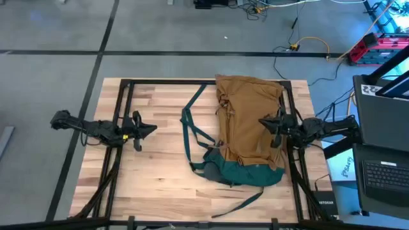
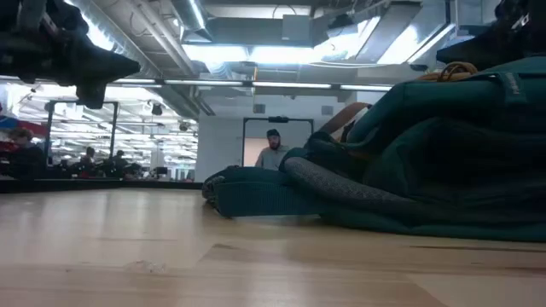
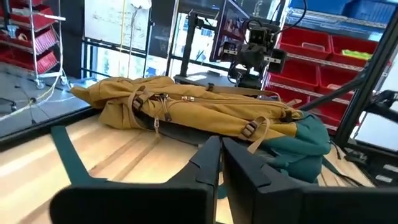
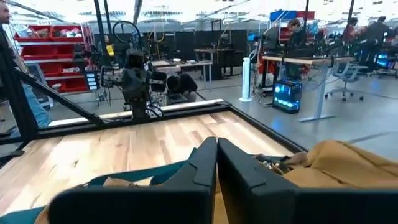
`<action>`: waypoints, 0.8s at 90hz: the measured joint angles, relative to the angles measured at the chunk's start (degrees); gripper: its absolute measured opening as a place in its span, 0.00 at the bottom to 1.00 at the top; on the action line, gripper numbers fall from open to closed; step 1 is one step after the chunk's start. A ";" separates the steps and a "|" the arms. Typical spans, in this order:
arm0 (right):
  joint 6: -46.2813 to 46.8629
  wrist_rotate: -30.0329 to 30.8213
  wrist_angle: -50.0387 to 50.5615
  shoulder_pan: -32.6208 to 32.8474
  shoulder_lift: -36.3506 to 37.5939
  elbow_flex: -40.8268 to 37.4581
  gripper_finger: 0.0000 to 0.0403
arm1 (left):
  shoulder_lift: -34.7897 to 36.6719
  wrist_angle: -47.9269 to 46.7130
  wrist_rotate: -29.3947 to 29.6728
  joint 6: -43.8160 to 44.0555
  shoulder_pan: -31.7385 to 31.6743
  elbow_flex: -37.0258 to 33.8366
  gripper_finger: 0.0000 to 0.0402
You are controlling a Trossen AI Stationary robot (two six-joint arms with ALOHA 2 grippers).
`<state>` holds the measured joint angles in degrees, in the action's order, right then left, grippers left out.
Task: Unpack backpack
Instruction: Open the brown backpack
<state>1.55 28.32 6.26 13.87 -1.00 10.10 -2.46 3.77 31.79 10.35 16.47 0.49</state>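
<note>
The backpack (image 1: 250,124) lies flat on the wooden table, right of centre. Its tan body is on top, its top end points to the far edge and its teal base (image 1: 246,171) to the near edge. Its teal straps (image 1: 192,131) trail over the wood on its left side. My left gripper (image 1: 153,128) hangs shut above bare wood left of the straps and points toward the backpack (image 3: 199,109). My right gripper (image 1: 262,121) is shut and hovers above the backpack's right part, pointing toward the table's left; tan fabric (image 4: 348,162) lies below it.
Black frame rails (image 1: 123,102) run along the table's left and right sides. A laptop (image 1: 385,174) and a small box (image 1: 324,203) sit beyond the right edge. Bare wood (image 1: 160,172) lies at the near left. A person (image 2: 272,150) stands in the room behind.
</note>
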 joint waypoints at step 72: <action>-6.60 5.85 15.94 -0.02 -56.42 36.62 0.00 | 0.00 0.02 0.46 -2.25 0.02 0.02 0.01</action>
<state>-5.06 34.17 22.20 13.85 -57.42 46.71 -2.46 3.79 32.25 8.10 16.49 0.51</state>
